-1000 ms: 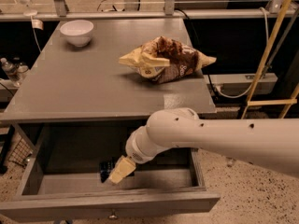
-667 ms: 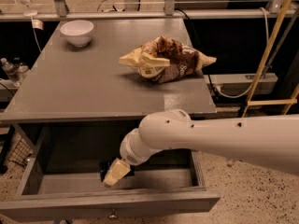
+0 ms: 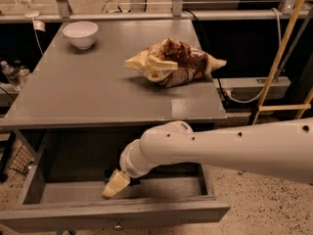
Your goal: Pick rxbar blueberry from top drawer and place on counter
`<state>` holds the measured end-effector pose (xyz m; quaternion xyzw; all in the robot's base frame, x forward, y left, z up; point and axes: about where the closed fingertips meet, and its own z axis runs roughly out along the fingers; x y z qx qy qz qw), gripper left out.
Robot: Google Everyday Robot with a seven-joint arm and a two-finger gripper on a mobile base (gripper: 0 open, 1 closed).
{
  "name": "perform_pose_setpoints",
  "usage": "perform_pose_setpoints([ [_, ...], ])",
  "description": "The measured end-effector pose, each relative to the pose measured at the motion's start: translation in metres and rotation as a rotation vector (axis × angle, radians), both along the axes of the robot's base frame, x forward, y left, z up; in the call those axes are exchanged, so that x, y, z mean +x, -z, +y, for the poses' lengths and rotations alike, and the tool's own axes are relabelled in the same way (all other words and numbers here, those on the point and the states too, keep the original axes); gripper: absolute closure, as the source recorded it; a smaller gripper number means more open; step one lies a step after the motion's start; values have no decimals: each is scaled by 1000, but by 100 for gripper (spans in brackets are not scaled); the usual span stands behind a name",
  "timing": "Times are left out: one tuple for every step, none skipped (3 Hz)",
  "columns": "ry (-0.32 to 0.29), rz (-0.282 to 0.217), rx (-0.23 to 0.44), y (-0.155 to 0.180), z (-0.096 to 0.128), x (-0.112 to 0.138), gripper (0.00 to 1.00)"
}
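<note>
Down inside the open, wide, shallow grey drawer (image 3: 171, 210): cream-tipped pincer (image 3: 116, 184) on a thick white arm (image 3: 220, 148), low over the drawer floor near the front panel. Cannot tell how far open, nor whether gripping anything. Just behind it, a sliver of the small dark-wrapped snack bar (image 3: 134, 182), mostly hidden. Up on the matte grey table (image 3: 88, 92): white bowl (image 3: 80, 34), crumpled yellow-and-brown chip bag (image 3: 171, 62), well apart.

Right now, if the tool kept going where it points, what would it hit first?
Probably the floor of the top drawer, behind its front panel; the tool slants downward inside it. Depth unclear.
</note>
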<state>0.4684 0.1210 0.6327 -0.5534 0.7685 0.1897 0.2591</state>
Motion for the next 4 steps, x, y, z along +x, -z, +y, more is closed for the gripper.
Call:
perform_pose_setpoints([
  [-20, 1, 9, 7, 13, 1, 0],
  [-34, 6, -4, 16, 20, 1, 0],
  [-36, 5, -40, 23, 23, 1, 0],
  [-25, 3, -70, 31, 21, 5, 0],
])
